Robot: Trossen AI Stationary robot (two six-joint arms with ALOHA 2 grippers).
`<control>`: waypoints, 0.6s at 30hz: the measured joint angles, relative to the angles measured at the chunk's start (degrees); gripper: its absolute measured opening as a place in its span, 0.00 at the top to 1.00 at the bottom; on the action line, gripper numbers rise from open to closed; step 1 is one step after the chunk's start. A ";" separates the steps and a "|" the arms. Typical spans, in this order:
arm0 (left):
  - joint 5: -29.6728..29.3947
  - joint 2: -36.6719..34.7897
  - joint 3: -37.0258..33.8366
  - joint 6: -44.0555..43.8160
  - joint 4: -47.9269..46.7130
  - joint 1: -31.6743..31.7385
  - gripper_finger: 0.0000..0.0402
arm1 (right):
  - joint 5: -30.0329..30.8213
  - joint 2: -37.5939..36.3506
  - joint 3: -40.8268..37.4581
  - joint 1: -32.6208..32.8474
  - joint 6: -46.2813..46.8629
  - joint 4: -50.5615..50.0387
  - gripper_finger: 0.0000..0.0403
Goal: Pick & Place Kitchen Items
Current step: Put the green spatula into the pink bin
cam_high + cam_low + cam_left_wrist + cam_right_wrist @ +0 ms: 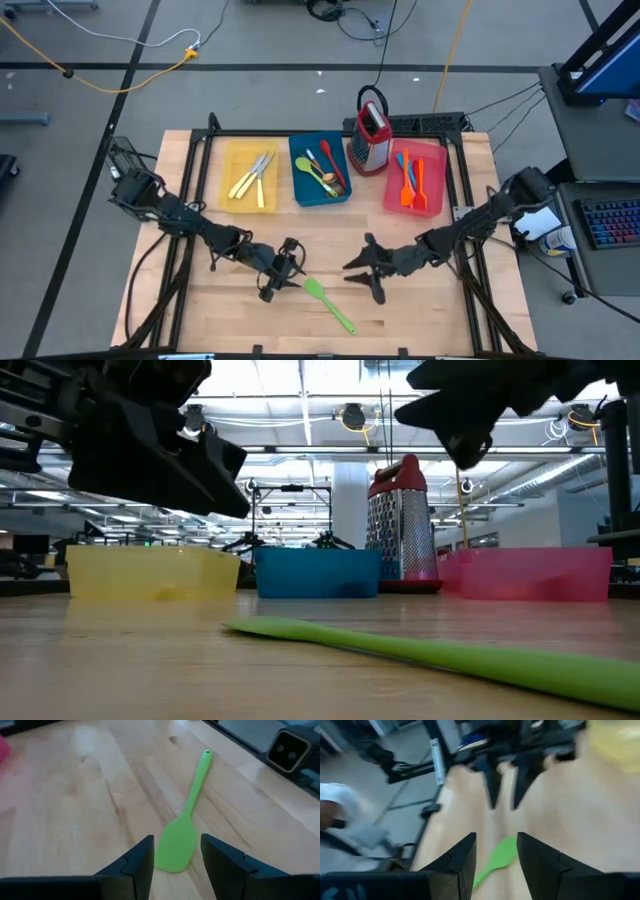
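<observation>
Hovering over green spatula (181, 834) lying flat on wooden surface (420, 310), left end effector (176, 865) is spread open, empty, fingers straddling blade, likely for pickup. Right end effector (365, 268) is held nearby, open, empty, apparently clear of approach.

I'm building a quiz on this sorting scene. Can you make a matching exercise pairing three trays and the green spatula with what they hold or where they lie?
Things:
1. yellow tray
2. blue tray
3. pink tray
4. green spatula

Places or contents:
A. bare wood, between both grippers
B. orange utensils
C. cream-handled cutlery
D. mixed red, green and gold utensils

Pairs: 1-C, 2-D, 3-B, 4-A
</observation>
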 joint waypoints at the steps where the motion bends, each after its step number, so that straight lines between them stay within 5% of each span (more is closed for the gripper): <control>1: 0.61 0.01 0.00 -0.24 -0.16 0.07 0.58 | -0.66 1.49 0.00 0.34 1.68 2.01 0.66; 6: 1.47 1.90 0.12 3.42 -0.32 0.38 0.58 | -0.27 9.98 1.38 3.03 7.68 11.28 0.66; 11: 12.31 6.40 1.95 3.99 -0.53 4.83 0.58 | 0.97 15.99 9.96 5.57 5.78 12.09 0.66; 15: 20.55 10.46 4.92 7.19 -0.36 7.64 0.58 | 1.71 18.79 18.86 7.25 6.33 4.22 0.66; 18: 21.56 12.19 6.96 10.64 -2.13 7.87 0.58 | 4.31 19.94 25.60 8.63 11.37 -9.98 0.66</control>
